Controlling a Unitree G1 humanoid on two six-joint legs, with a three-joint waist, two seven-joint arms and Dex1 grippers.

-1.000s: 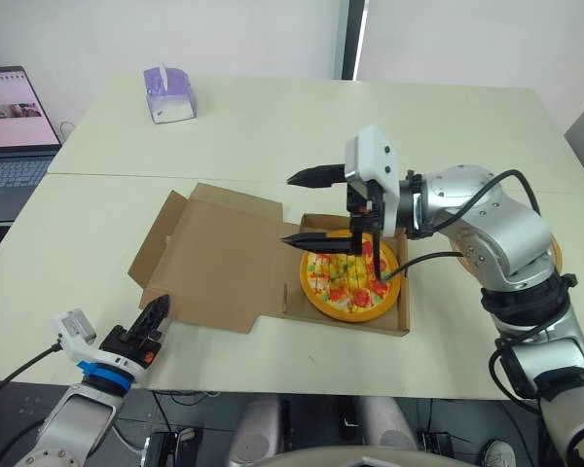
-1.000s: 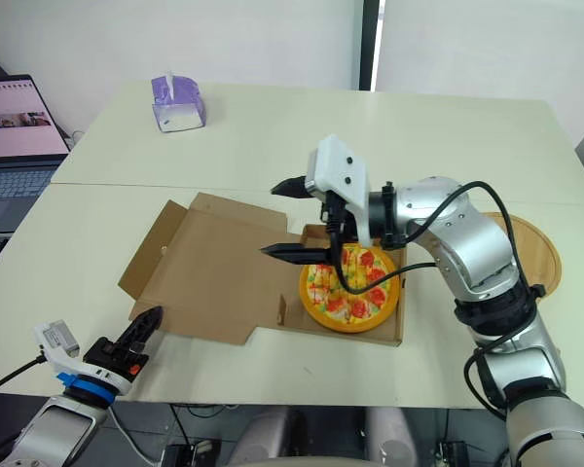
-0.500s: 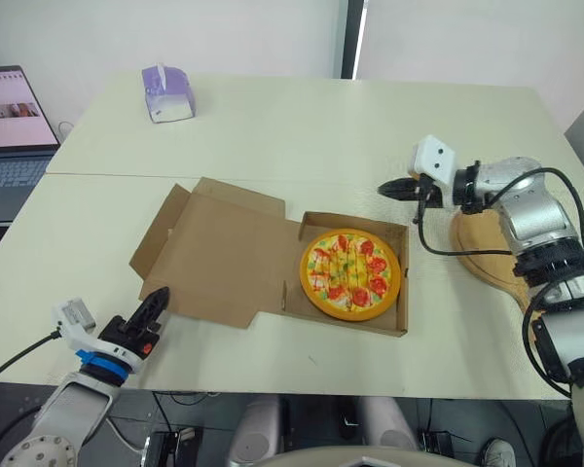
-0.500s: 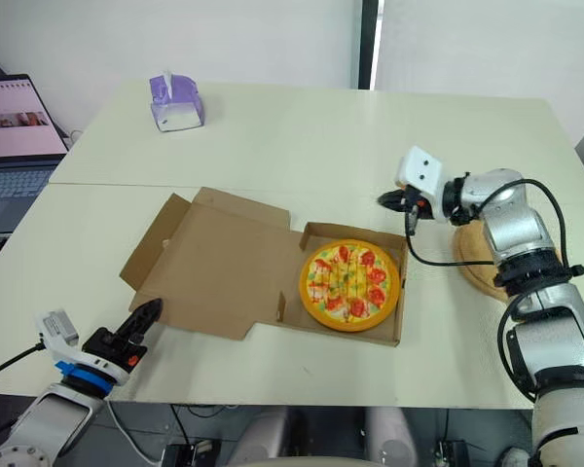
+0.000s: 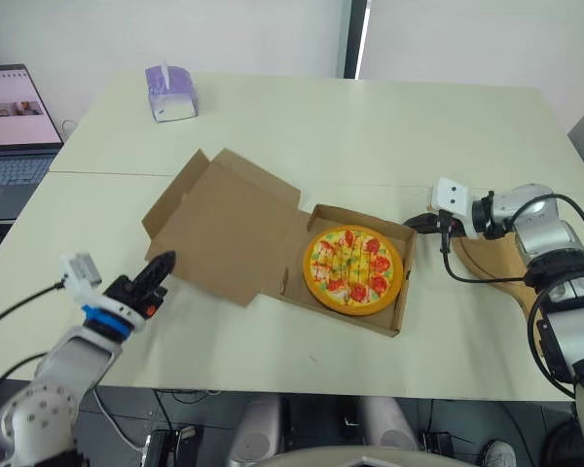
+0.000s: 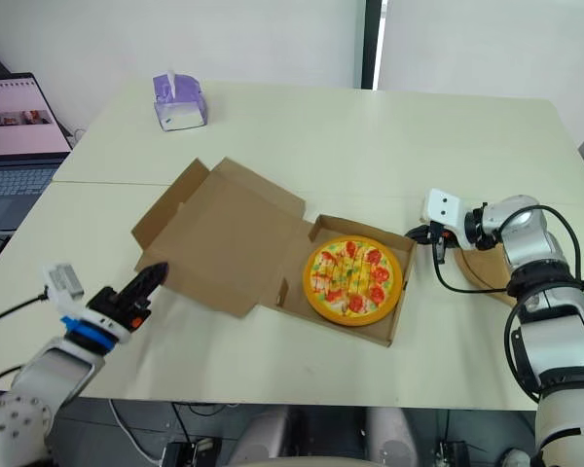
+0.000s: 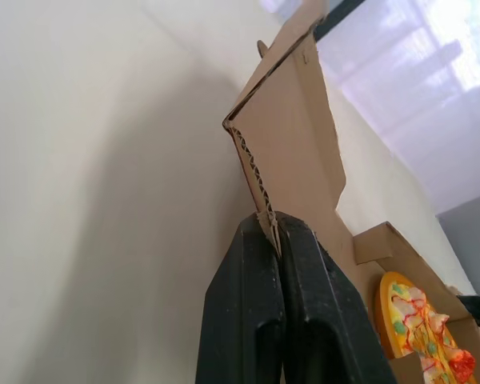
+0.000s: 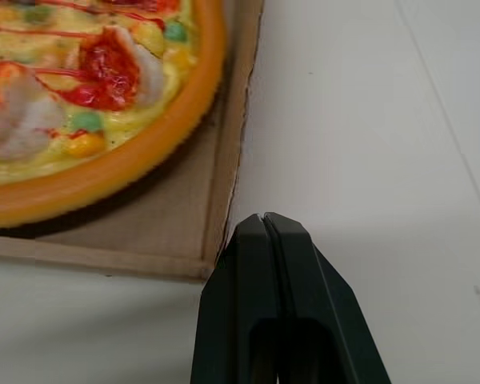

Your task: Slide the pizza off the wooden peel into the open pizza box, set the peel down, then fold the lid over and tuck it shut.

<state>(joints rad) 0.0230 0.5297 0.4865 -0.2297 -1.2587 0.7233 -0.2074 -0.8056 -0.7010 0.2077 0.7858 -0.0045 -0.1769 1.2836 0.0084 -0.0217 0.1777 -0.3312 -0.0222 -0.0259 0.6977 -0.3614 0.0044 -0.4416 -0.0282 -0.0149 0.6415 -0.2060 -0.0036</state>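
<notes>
Our left hand [image 5: 165, 260], fingers pressed together, touches the open lid's [image 5: 229, 229] near-left edge. We should sweep it over the pizza [image 5: 353, 269] while our right hand [image 5: 415, 222], likewise pressed together, braces the pizza box [image 5: 406, 287].

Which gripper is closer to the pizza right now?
Right. The right gripper sits just outside the box wall, close beside the pizza. The left gripper is far off across the open lid, pinching its outer corner.
</notes>
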